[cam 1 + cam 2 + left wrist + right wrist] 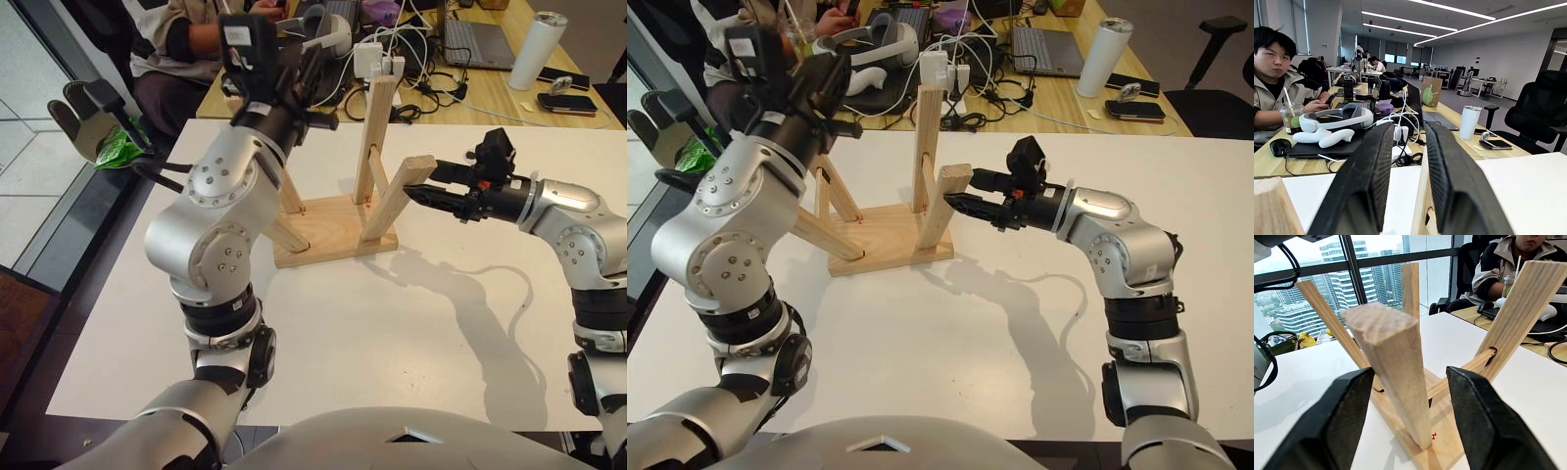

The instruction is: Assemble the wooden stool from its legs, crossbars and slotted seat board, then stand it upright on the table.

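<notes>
The wooden stool lies upside down on the white table, its seat board (333, 240) flat and its legs pointing up. One leg (375, 127) stands tall at the back. Another leg (397, 196) leans toward the right. My right gripper (423, 184) is open around that leaning leg's top end (1396, 367), with a finger (1337, 431) on each side and gaps between. A crossbar (1459, 374) joins legs low down. My left gripper (306, 73) hangs mostly shut above the stool's back left with nothing between its fingers (1364, 186). My left arm hides much of the left legs (291, 201).
Behind the table is a desk with a headset (1334, 120), cables, a laptop, a white tumbler (537, 49) and phones (566, 102). A person sits there. A green bag (120, 147) lies on a chair at the left. The table's front half (392, 333) is bare.
</notes>
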You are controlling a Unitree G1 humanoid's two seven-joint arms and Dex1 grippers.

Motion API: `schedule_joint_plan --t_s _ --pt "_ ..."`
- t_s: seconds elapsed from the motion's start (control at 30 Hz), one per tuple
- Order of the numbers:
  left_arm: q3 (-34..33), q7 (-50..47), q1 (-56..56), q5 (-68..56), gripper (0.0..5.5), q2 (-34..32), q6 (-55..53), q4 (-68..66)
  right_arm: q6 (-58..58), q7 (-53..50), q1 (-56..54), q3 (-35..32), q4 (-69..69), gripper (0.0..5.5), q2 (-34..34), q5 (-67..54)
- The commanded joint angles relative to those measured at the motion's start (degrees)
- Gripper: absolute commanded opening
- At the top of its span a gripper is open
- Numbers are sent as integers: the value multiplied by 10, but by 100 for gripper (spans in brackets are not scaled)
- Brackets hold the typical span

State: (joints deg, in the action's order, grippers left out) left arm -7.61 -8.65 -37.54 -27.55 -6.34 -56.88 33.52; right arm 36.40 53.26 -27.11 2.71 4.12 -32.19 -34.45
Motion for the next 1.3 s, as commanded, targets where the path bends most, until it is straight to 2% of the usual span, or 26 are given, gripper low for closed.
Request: schedule_joint_plan --t_s 0.03,0.2,0.3,0.43,0.57,0.73,0.9,1.17,1.3 --pt "-70 -2 -48 -17 113 -5 25 -8 -6 11 -13 0 -5 244 12 -1" --pt "-139 -1 -71 -23 113 -40 51 -25 51 -1 -2 -24 8 157 32 -51" --pt "-168 -6 -68 -20 113 -58 66 -33 104 -43 7 -41 10 153 53 -78" --pt "-207 -26 -53 -20 113 -65 73 -47 178 -154 15 -95 -4 153 117 -127" --pt "-229 -47 -55 -26 113 -60 75 -63 233 -319 -16 -191 -60 152 194 -184" --pt "-228 -62 -47 -30 113 -51 74 -59 236 -488 -65 -289 -138 150 238 -228" --pt "-226 -67 -42 -33 113 -49 72 -59 217 -602 -74 -349 -166 128 265 -256" --pt "-218 -77 -32 -41 113 -43 71 -54 221 -722 -29 -375 -99 2 321 -322" --pt "-213 -80 -28 -44 113 -39 71 -52 209 -673 -16 -316 -12 2 323 -317"
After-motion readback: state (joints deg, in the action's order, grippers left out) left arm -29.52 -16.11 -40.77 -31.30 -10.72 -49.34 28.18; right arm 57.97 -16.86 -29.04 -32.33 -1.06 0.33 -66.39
